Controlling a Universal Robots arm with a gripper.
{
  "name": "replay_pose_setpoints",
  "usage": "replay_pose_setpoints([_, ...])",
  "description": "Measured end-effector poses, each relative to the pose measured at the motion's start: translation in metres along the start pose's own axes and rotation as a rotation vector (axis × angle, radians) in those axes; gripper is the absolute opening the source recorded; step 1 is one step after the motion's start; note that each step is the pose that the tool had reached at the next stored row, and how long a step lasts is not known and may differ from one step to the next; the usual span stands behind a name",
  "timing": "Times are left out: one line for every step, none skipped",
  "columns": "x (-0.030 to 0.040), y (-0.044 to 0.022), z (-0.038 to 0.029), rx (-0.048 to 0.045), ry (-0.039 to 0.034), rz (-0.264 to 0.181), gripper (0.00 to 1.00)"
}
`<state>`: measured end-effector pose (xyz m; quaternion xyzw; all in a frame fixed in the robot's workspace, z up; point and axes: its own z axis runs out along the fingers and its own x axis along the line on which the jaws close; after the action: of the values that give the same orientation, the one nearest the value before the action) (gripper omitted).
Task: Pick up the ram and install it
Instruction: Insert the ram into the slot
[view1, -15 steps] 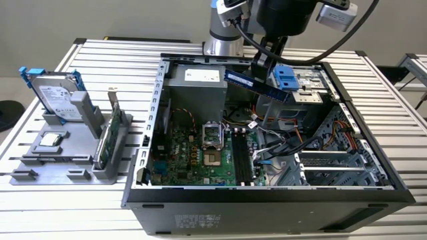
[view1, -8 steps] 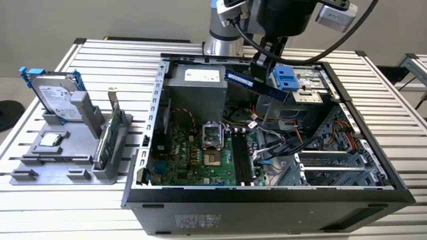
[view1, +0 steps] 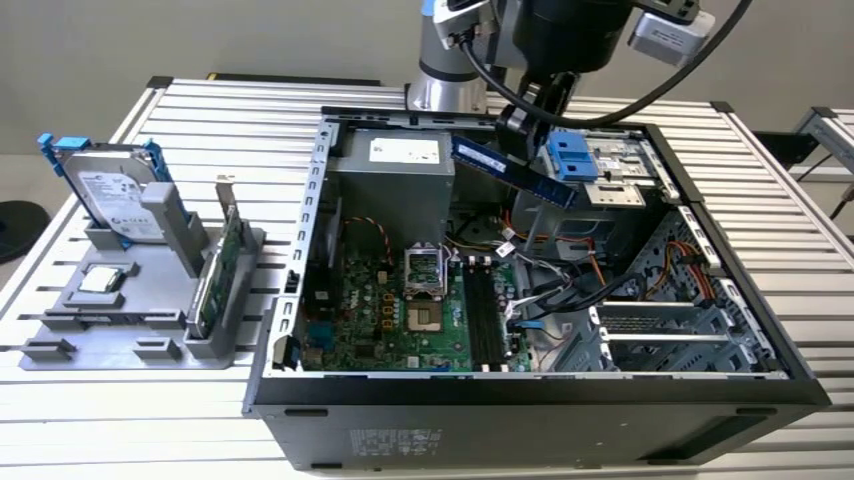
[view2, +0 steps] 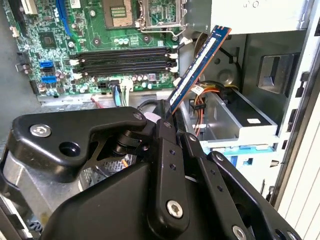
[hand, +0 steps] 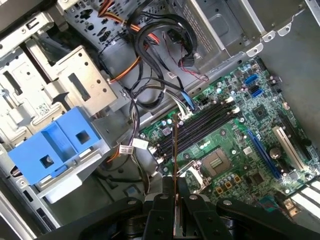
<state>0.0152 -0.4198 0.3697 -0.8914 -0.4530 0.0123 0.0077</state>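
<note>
Fingers (view2: 166, 145) of the black gripper (view2: 173, 121) are closed narrowly near the middle of the ram (view2: 200, 65), a long, thin, blue-tinted circuit-board stick. The rest of it juts out free and tilted. In the exterior view the ram (view1: 514, 172) hangs in the air over the open black computer case (view1: 534, 392), near the blue plastic drive bracket (view1: 567, 160) and well apart from the long black memory slots (view1: 483, 320) on the green motherboard (view1: 380, 310).

Because it is gripped near its middle only, the stick could probably pivot or slip if either free end touches anything. The dark cable bundle (hand: 150, 95) lies just beside the slots (hand: 200, 125) and looks likely to snag it. If the stick meets a slot tilted, it could jam or seat at one end only, and pressing down then could strain the board.
</note>
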Motion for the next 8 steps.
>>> replay_pose_setpoints([0.0000, 0.0000, 0.0000, 0.0001, 0.0002, 0.008, 0.00])
replay_pose_setpoints([0.0000, 0.0000, 0.0001, 0.0002, 0.0003, 0.015, 0.00])
replay_pose_setpoints([0.0000, 0.0000, 0.0001, 0.0003, 0.0004, 0.023, 0.00])
replay_pose_setpoints([0.0000, 0.0000, 0.0001, 0.0004, 0.0006, 0.030, 0.00])
replay_pose_setpoints([0.0000, 0.0000, 0.0001, 0.0005, 0.0007, 0.036, 0.00])
replay_pose_setpoints([0.0000, 0.0000, 0.0002, 0.0006, 0.0009, 0.043, 0.00])
replay_pose_setpoints([0.0000, 0.0000, 0.0002, 0.0007, 0.0010, 0.049, 0.00])
replay_pose_setpoints([0.0000, 0.0000, 0.0002, 0.0008, 0.0012, 0.055, 0.00])
